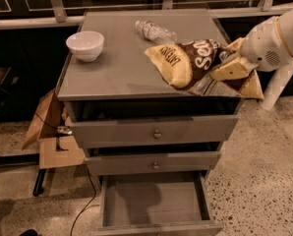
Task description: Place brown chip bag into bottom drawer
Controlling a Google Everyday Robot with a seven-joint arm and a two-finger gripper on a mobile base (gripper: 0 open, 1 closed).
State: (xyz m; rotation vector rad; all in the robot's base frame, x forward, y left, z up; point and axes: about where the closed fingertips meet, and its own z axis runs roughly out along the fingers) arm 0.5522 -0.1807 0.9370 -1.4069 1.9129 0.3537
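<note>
Speckled stone flooring surrounds a grey cabinet (117, 63) that stands against dark windows, with folded cardboard (50, 132) and a cable beside its left flank. On the cabinet top a white bowl (85, 45) sits near the left rear corner, well apart from a clear plastic bottle (155, 31) lying on its side toward the back. Just in front of the bottle the brown chip bag (198, 63) is held above the cabinet top, its right end hanging past the cabinet's right edge. The gripper (226, 73) reaches in from the right on a white arm, and its pale claw looks clamped on that overhanging end, one finger pressed flat across the top of the bag; taking the bag there probably left room for the lower finger below the edge. Far below, the bottom drawer (151, 203) is pulled out with its flat floor bare, ready to receive the bag, while the two knobbed drawers above are shut. Carrying down is yet to come.
</note>
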